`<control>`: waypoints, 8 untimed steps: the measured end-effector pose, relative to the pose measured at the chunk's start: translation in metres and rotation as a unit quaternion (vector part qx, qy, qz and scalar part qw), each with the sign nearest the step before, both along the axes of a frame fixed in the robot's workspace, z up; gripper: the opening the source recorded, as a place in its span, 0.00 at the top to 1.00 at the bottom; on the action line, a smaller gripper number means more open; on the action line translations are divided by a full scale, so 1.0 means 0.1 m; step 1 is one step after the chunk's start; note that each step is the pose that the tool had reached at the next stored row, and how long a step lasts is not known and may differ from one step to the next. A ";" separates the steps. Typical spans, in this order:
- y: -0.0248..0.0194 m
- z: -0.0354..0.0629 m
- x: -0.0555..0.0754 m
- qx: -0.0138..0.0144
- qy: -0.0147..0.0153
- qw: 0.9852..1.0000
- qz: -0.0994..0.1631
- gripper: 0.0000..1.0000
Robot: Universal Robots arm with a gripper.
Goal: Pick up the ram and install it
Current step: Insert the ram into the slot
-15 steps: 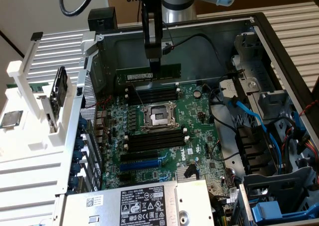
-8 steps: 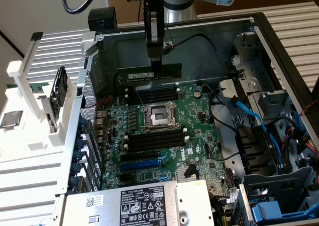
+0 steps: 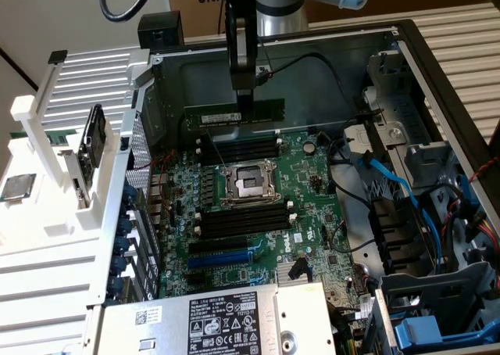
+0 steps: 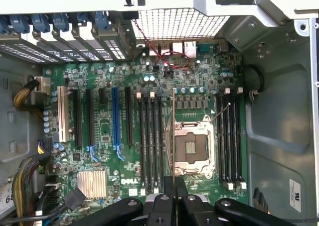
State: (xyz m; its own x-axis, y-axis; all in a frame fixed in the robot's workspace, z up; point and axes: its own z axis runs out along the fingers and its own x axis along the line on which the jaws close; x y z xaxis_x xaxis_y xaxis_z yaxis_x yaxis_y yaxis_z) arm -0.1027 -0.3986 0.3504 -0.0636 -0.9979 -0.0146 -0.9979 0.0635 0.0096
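Above the far part of the motherboard (image 3: 312,183), the gripper (image 3: 244,109) hangs straight down from the arm. Its two fingers pinch the ram (image 3: 219,116) at the top edge, about the stick's middle. The ram is held level, its long side running across from the exterior view's left to right, with a white label on the face toward the camera. It hangs in the air, clear of the board, in front of the case's far wall (image 3: 219,69). It sits nearer than the far slots (image 3: 238,148) and parallel to them. In the wrist view the gripper (image 4: 174,190) holds the ram (image 4: 173,136) edge-on, a thin line running away from the fingertips. That line lies between one bank of slots (image 4: 149,141) and the socket (image 4: 192,146); which slot it lines up with I cannot tell.

Just nearer than the far slots sits the socket (image 3: 250,183) in its metal frame. Nearer again come the near slots (image 3: 242,222), also black, then a blue slot (image 3: 223,257). A labelled grey box (image 3: 226,324) lies at the near edge of the case. On the exterior view's right, blue cables (image 3: 406,187) run beside the board. On the exterior view's left, outside the case, stands a white rack (image 3: 47,238) with a square silver chip (image 3: 16,188) lying on it, well apart from the gripper.
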 end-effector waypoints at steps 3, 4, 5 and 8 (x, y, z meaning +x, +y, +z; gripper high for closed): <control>-0.020 -0.021 0.00 0.000 -0.001 1.000 0.000 0.88; -0.032 -0.030 0.00 0.001 -0.002 1.000 0.000 0.88; -0.048 -0.040 0.00 0.001 -0.002 1.000 0.000 0.88; -0.108 -0.059 0.00 0.002 -0.002 1.000 0.000 0.88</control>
